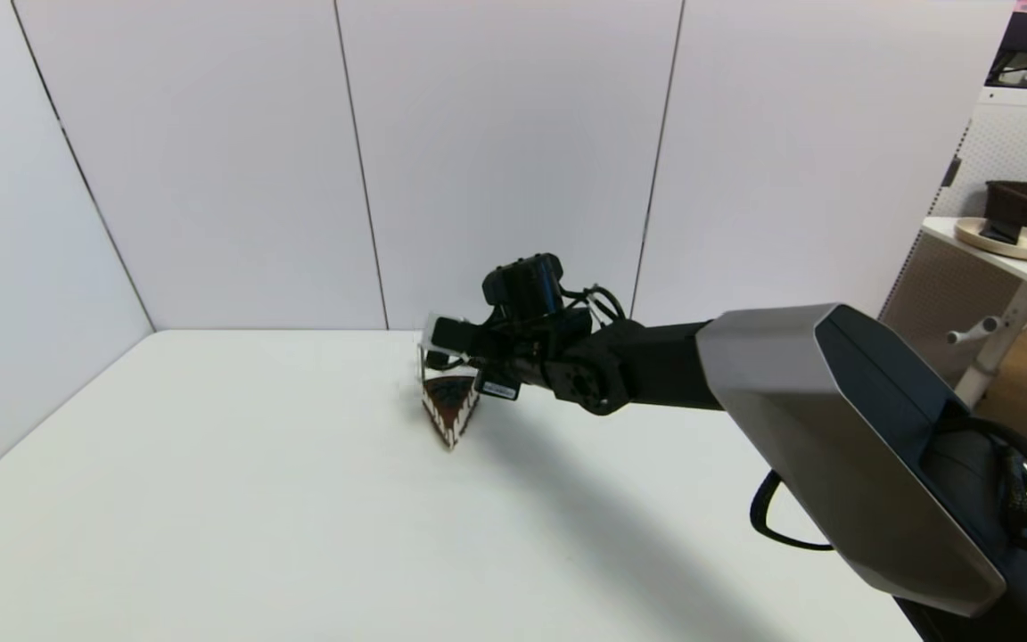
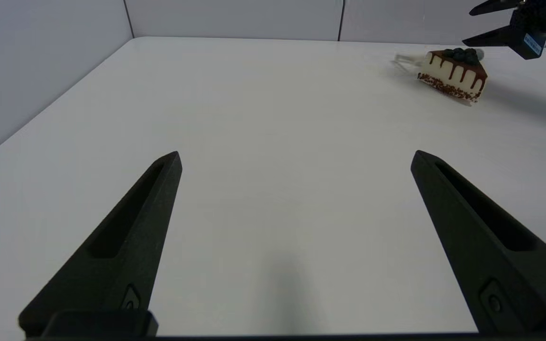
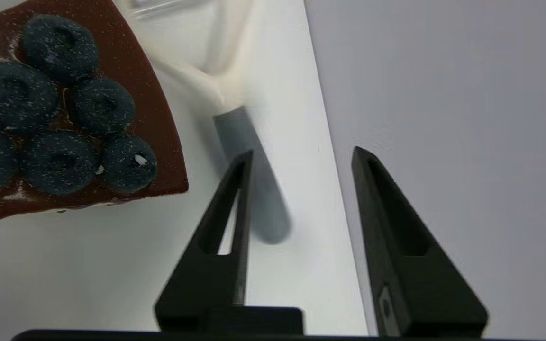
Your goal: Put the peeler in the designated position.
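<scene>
Spread black fingers of the right tool (image 3: 301,156) are hovering over the grey-handled, cream-forked Y-shaped peeler (image 3: 249,156), lying on the white tabletop (image 1: 210,499) between the brown blueberry-topped cake slice (image 3: 64,113) and the back wall. Closing off-centre risks nudging the handle aside. The left tool (image 2: 296,161) is waiting open.

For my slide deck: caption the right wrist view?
Right tool open above the peeler lying beside the cake slice.
</scene>
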Available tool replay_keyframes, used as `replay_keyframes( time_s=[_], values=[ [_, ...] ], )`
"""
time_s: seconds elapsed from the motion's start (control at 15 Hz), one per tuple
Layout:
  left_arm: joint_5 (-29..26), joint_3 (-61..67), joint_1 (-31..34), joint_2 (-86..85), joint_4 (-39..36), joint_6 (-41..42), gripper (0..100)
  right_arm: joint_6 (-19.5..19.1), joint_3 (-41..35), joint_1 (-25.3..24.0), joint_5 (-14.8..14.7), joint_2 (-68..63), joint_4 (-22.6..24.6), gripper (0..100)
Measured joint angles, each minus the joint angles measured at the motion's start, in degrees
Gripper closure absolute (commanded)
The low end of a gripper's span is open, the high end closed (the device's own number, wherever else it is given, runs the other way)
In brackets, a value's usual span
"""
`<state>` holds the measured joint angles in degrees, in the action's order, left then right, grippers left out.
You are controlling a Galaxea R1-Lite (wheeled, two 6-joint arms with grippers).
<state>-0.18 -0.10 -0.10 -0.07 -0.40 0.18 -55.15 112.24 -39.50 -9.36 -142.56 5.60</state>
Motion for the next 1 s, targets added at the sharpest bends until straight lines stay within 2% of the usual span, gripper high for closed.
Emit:
replay_keyframes(
  time_s=[0.33, 0.6, 0.73, 0.87, 1.0],
  values=[
    [0.0, 0.0, 0.0, 0.0, -0.04, 0.0, 0, 0.61, -0.02, 0.15, 0.0, 0.38, 0.57, 0],
    [0.0, 0.0, 0.02, 0.0, -0.04, 0.0, 0, 2.54, -0.11, 1.4, 0.13, 5.32, -1.88, 0],
    [0.0, 0.0, 0.02, 0.0, -0.04, -0.02, 0, 5.53, -0.46, 2.65, 0.3, 9.7, -3.56, 0],
    [0.0, 0.0, 0.02, 0.0, -0.01, -0.02, 0, 10.5, -1.11, 4.17, 1.23, 15.57, -6.96, 0],
    [-0.02, 0.0, 0.02, 0.0, 0.0, -0.02, 0, 17.31, -1.51, 5.96, 4.63, 22.16, -10.89, 0]
  ],
)
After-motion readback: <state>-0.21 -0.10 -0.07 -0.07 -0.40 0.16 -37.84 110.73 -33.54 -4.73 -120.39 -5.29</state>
